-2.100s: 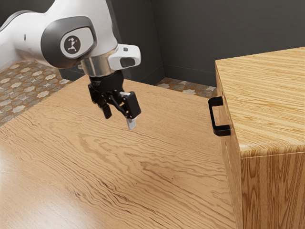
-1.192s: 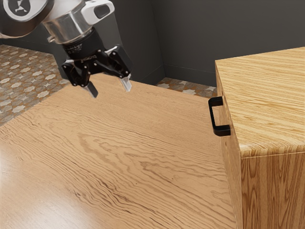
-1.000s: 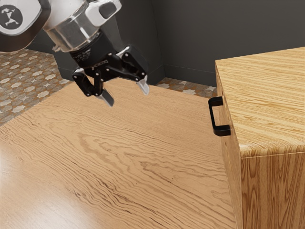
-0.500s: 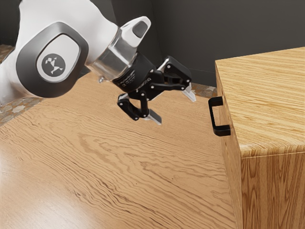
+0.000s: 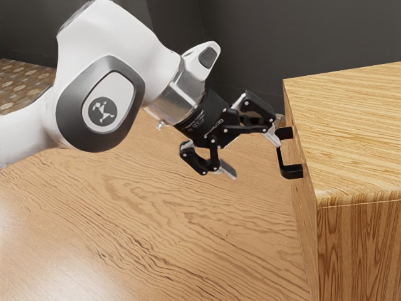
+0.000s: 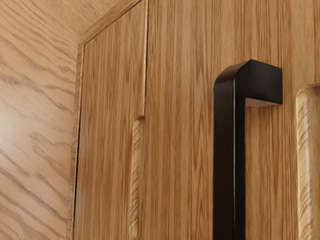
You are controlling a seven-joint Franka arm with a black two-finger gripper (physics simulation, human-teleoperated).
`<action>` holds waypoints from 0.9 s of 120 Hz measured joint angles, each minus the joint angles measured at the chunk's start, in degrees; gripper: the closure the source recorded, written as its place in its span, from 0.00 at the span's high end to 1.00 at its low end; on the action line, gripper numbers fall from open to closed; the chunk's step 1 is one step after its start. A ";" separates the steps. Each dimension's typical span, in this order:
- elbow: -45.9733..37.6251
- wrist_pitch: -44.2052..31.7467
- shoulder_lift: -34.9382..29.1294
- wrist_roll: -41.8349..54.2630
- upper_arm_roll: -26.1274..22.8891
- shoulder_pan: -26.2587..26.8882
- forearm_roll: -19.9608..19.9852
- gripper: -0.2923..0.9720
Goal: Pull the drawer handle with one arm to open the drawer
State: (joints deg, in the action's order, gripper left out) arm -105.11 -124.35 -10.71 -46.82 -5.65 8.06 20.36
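A wooden cabinet stands at the exterior view's right, and a black drawer handle sticks out of its front face. My gripper hangs open just to the left of the handle, turned sideways toward the cabinet, nothing between its fingers. The upper fingertip is close to the handle's top end; the lower fingertip is above the table. In the wrist view the black handle runs close in front of the wooden drawer front. The drawer sits flush with the cabinet face.
The wooden tabletop spreads out left of and in front of the cabinet. A dark wall rises behind. A patterned floor lies at the far left. My arm's white body fills the upper left.
My arm has swung from the table's left side rightward to the cabinet. The hand has tilted from pointing down to pointing sideways at the handle. The fingers spread early on and have stayed open.
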 joint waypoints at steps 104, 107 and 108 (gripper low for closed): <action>-2.96 -2.17 0.57 -2.43 1.29 0.82 -0.15 0.77; -3.16 -2.18 0.35 -2.45 1.37 0.80 -0.15 0.77; -3.21 -2.19 0.29 -2.46 1.39 0.79 -0.15 0.77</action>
State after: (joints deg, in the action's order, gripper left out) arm -108.32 -126.53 -10.42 -49.28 -4.25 8.86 20.22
